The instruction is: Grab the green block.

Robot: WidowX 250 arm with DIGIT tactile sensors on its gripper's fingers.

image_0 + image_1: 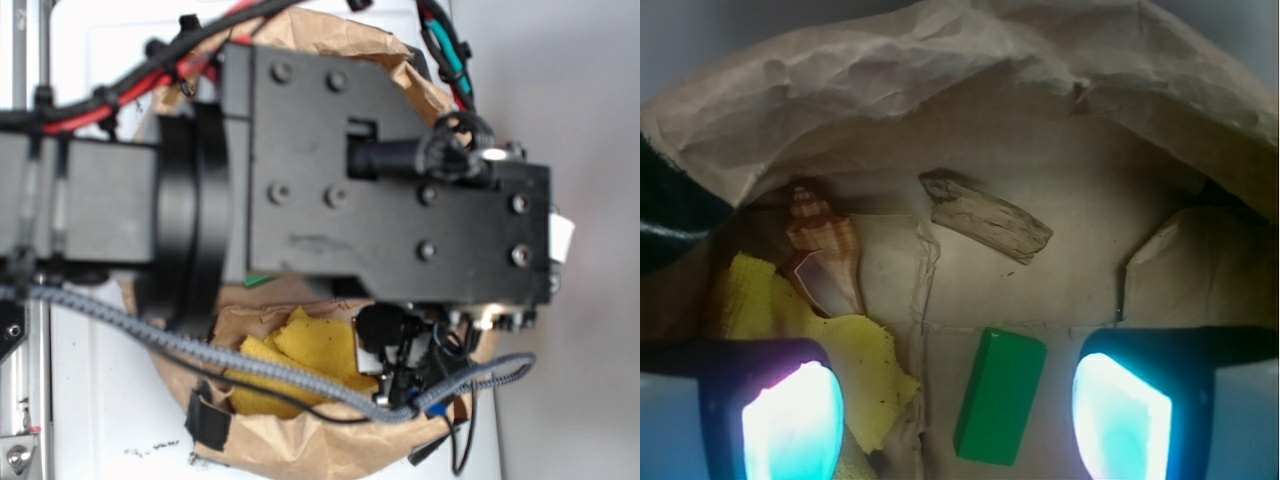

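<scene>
Green block flat on brown paper bag floor at six o'clock, between spread gripper pads, yellow cloth just beside at nine o'clock — risk of left pad snagging cloth on descent, skewing grasp.

- No word, number, brand or sign can be read in either view.
- In the exterior view, small dark marks on the white surface at the lower left are too blurred to tell whether they are writing.
</scene>
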